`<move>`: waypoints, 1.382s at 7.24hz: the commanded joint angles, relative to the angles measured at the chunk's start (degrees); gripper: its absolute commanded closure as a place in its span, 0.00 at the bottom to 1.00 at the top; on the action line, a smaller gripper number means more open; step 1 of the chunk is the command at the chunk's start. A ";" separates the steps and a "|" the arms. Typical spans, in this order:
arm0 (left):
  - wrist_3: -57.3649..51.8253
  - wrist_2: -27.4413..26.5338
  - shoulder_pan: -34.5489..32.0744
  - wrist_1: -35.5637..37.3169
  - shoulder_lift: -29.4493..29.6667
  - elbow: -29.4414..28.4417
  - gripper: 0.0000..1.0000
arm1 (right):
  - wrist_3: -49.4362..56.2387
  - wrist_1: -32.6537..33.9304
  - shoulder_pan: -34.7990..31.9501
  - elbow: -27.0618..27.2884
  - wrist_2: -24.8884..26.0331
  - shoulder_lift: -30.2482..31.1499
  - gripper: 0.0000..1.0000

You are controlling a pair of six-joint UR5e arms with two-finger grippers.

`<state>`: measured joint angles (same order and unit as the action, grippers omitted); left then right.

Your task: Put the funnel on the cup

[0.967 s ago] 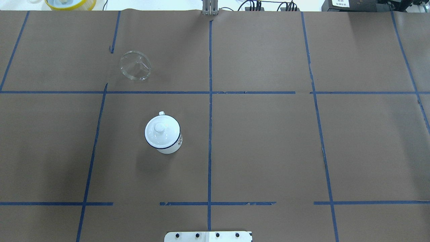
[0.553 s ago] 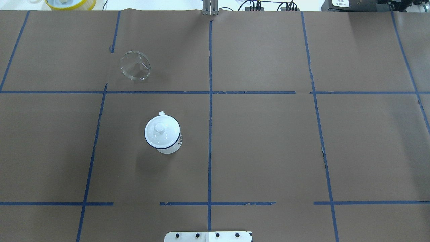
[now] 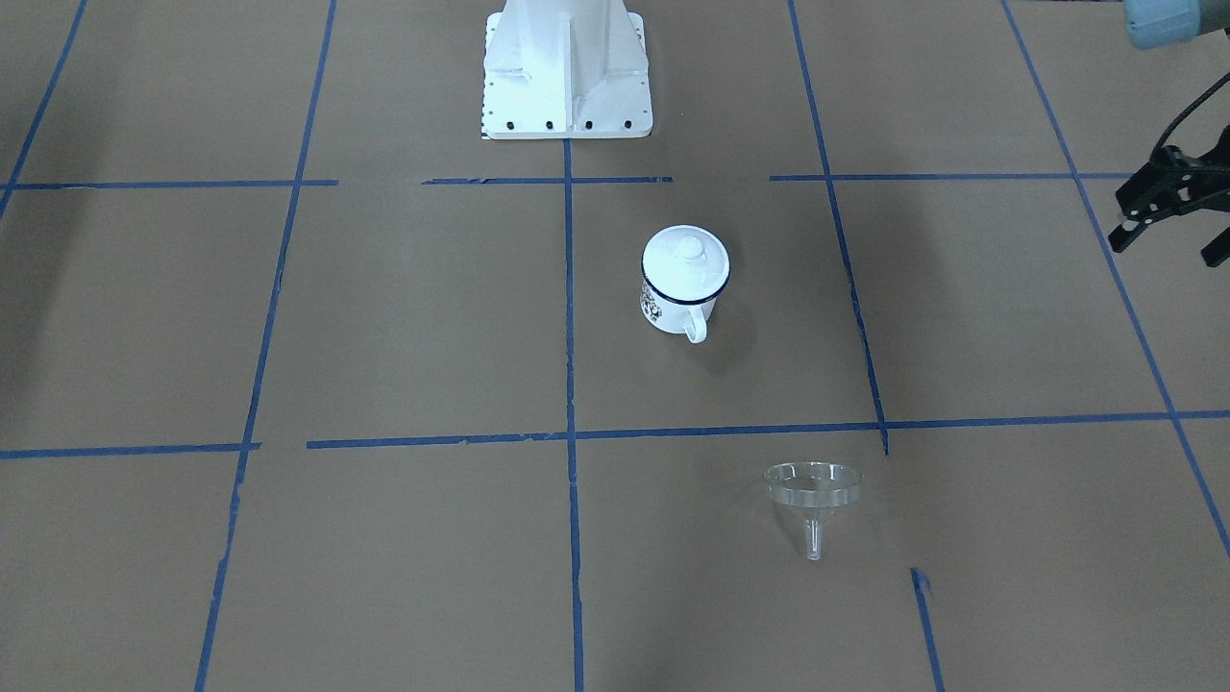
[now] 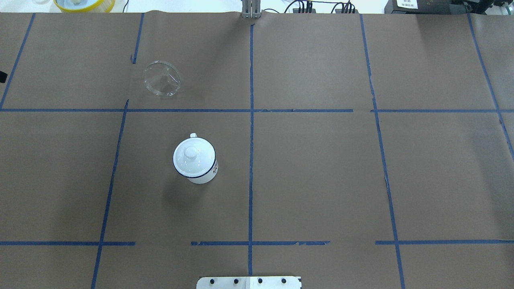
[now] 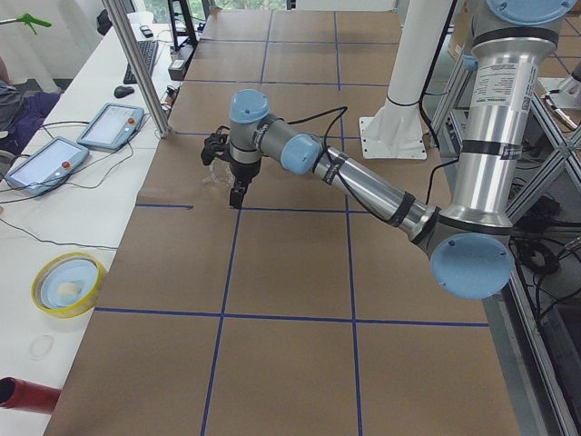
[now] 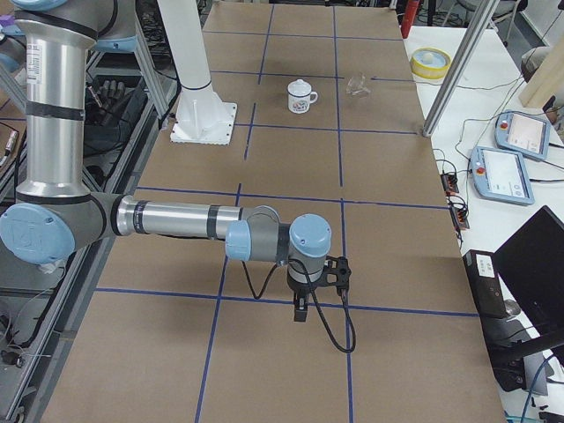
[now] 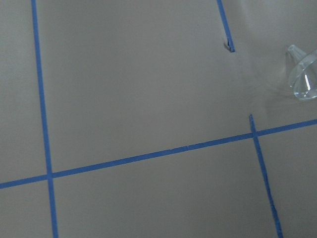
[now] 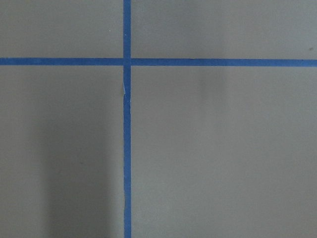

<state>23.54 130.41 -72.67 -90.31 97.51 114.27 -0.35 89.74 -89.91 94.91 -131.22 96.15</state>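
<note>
The clear funnel (image 4: 161,78) lies tilted on the brown paper at the far left; it also shows in the front view (image 3: 813,485) and at the right edge of the left wrist view (image 7: 303,74). The white cup (image 4: 207,174) with a dark blue rim stands nearer the robot (image 3: 673,312), and a white domed lid (image 4: 192,154) sits on it. My left gripper (image 3: 1168,240) hovers open and empty at the table's left side, well apart from both. My right gripper (image 6: 304,295) shows only in the exterior right view, far from both; it is open.
The robot's white base plate (image 4: 249,282) is at the near edge. A yellow-rimmed bowl (image 4: 84,4) sits beyond the far edge. Teach pendants (image 5: 45,159) and a metal post (image 5: 136,64) stand along the far side. Blue tape lines cross the paper.
A small dark tip of the left gripper has come into the overhead view at its left edge. The funnel and the cup have not moved.
</note>
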 commanded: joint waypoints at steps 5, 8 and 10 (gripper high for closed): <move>20.30 -11.92 21.04 17.22 20.39 -1.59 0.00 | 0.00 0.00 0.00 -0.07 0.00 0.00 0.00; 22.06 -11.06 23.61 17.45 22.29 -1.69 0.00 | 0.00 0.00 0.00 0.01 0.00 0.00 0.00; 33.47 -12.54 30.02 17.28 25.79 -4.31 0.00 | 0.00 0.00 0.00 0.01 0.00 0.00 0.00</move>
<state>51.91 118.63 -45.97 -72.97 121.30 111.40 -0.35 89.74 -89.91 94.92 -131.22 96.15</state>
